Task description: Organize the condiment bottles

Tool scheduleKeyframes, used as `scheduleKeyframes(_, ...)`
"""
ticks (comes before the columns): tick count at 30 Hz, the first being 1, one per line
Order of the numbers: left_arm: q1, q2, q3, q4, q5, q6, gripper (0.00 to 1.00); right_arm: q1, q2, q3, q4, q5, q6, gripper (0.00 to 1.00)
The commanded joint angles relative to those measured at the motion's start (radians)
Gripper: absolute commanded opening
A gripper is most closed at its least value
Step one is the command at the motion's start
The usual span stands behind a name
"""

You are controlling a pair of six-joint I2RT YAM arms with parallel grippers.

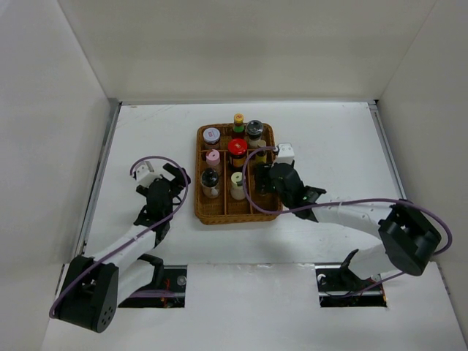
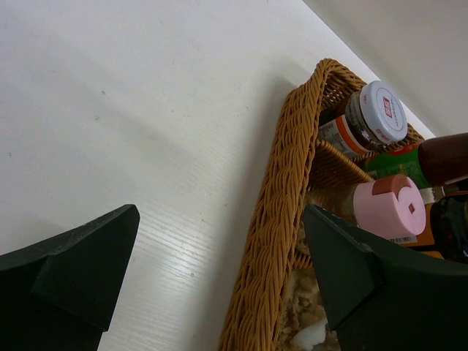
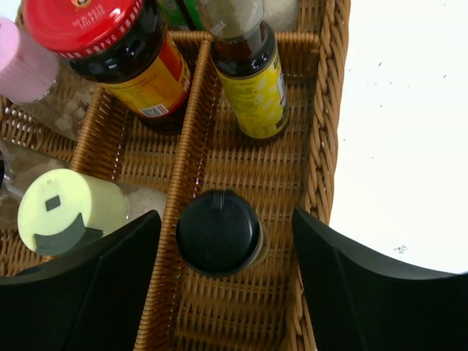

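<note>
The wicker tray (image 1: 207, 213) holds the condiment bottles upright: white-capped jar (image 1: 210, 136), yellow-capped (image 1: 238, 119), grey-capped (image 1: 254, 129), red-capped (image 1: 237, 147), pink-capped (image 1: 213, 156) and cream-capped (image 1: 238, 178). My right gripper (image 1: 265, 180) is open over the tray's right column. In the right wrist view its jaws (image 3: 224, 219) stand apart on either side of a black-capped bottle (image 3: 218, 232) standing in that compartment, without touching it. My left gripper (image 1: 177, 178) is open and empty beside the tray's left rim (image 2: 281, 219).
White walls enclose the table on the left, back and right. The tray's inner dividers (image 3: 186, 131) run between the bottles. A yellow-labelled bottle (image 3: 252, 84) stands just beyond the black-capped one. Bare table (image 2: 131, 117) lies left of the tray.
</note>
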Motion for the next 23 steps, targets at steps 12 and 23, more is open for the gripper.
scheduleKeyframes(12, -0.014, -0.05, 0.025, 0.028, -0.042, -0.001, 1.0, -0.015, -0.272, -0.023, 0.075, 0.139, -0.072, 1.0)
scheduleKeyframes(23, -0.032, -0.045, 0.036, 0.033, -0.029, 0.011, 1.0, -0.051, -0.332, -0.079, 0.121, 0.213, -0.088, 1.0)
